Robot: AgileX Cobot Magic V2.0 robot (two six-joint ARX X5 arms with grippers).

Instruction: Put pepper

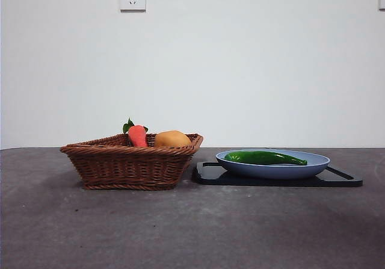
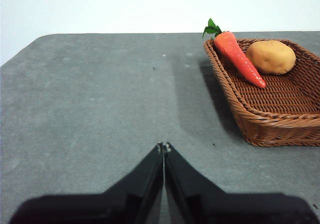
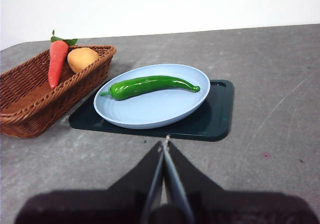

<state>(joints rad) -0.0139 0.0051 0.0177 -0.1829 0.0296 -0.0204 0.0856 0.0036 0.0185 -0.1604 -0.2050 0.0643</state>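
Lying glossy, the pepper [image 3: 150,85] (long, tapering) fills a smooth plate [image 3: 150,115]

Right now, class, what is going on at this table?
Nothing is being handled. The pepper lies in the blue plate on a dark tray, beside a wicker basket holding a carrot and a yellow-orange fruit. The left gripper and right gripper wait, shut and empty.

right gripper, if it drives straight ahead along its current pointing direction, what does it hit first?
Probably the near edge of the dark tray, then the blue plate holding the pepper. The right gripper is shut and aims at them over bare table; its height is unclear.
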